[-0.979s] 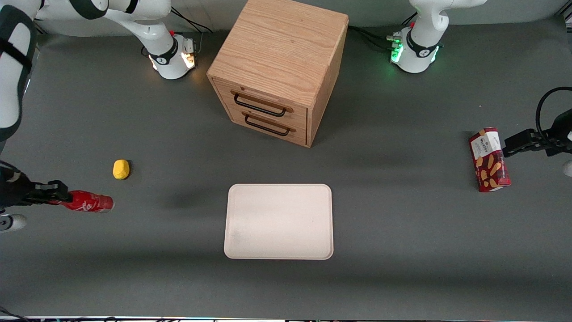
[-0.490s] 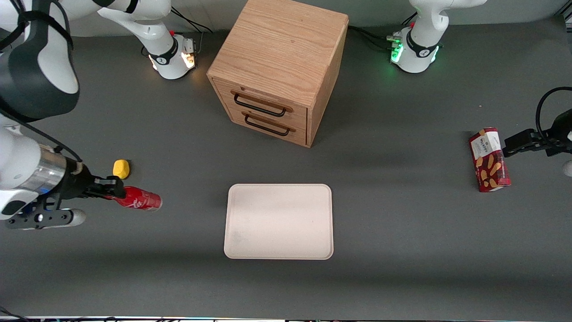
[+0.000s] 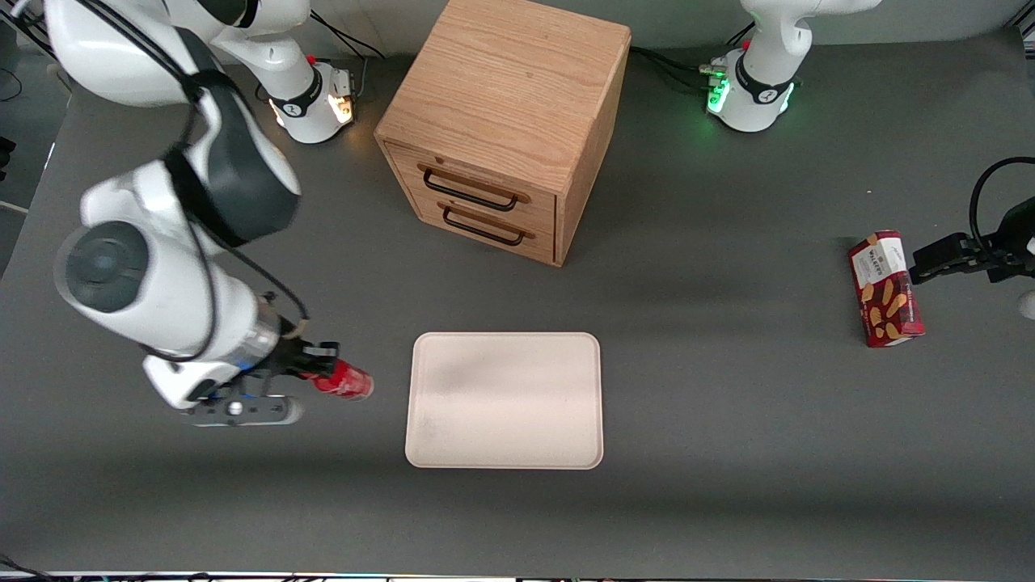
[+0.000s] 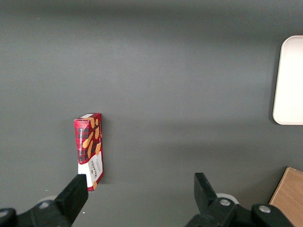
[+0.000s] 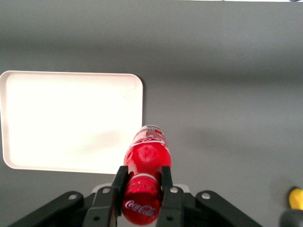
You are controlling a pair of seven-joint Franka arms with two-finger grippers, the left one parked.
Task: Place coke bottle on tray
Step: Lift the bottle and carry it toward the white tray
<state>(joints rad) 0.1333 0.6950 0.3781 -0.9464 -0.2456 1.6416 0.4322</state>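
Note:
My right gripper (image 3: 317,365) is shut on the neck of the coke bottle (image 3: 344,380), a small glossy red bottle held upright above the table, its base pointing down. The tray is a flat pale cream-pink rectangle, and the bottle is just short of its edge on the working arm's side. In the right wrist view the black fingers (image 5: 119,182) clamp the neck below the red cap, the bottle body (image 5: 147,153) sticks out downward, and the tray (image 5: 71,120) lies beside and ahead of it.
A wooden two-drawer cabinet (image 3: 505,129) stands farther from the front camera than the tray. A red biscuit box (image 3: 885,288) lies toward the parked arm's end, also shown in the left wrist view (image 4: 89,151). A yellow object (image 5: 296,197) shows in the right wrist view.
My right gripper has carried the bottle sideways from the working arm's end of the table to just beside the tray. The yellow object is now hidden by the arm in the front view.

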